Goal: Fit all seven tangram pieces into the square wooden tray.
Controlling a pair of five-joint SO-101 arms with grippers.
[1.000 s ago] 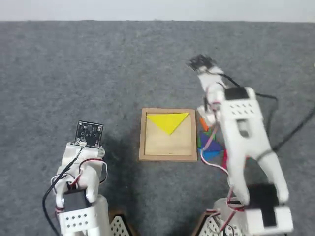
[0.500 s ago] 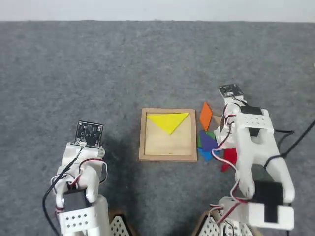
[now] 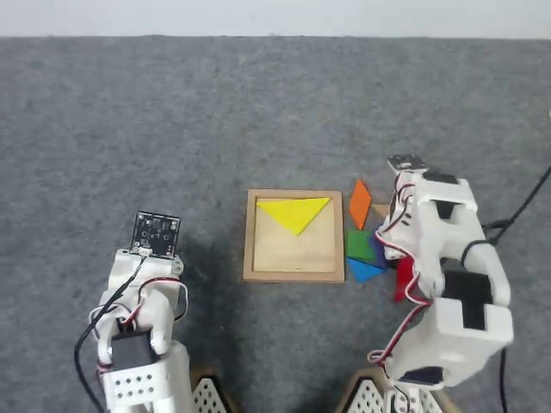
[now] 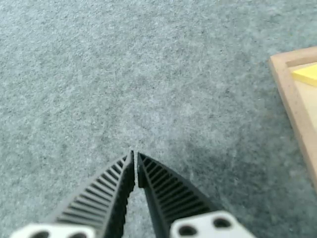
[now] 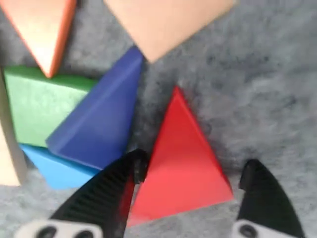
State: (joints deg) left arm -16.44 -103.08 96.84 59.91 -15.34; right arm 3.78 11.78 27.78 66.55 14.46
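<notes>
Straddling the red triangle (image 5: 181, 144) with my right gripper (image 5: 194, 166) open, I count one piece done: the yellow triangle (image 3: 294, 211) lies in the tray (image 3: 251, 249). Six are left outside, clustered around this gripper; my left gripper (image 4: 134, 161) is closed.

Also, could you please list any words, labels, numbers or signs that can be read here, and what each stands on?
No text can be read.
The square wooden tray, the yellow triangular piece in it and the red triangular piece are plain.
The black circuit board on the left arm bears specks too small to read.
</notes>
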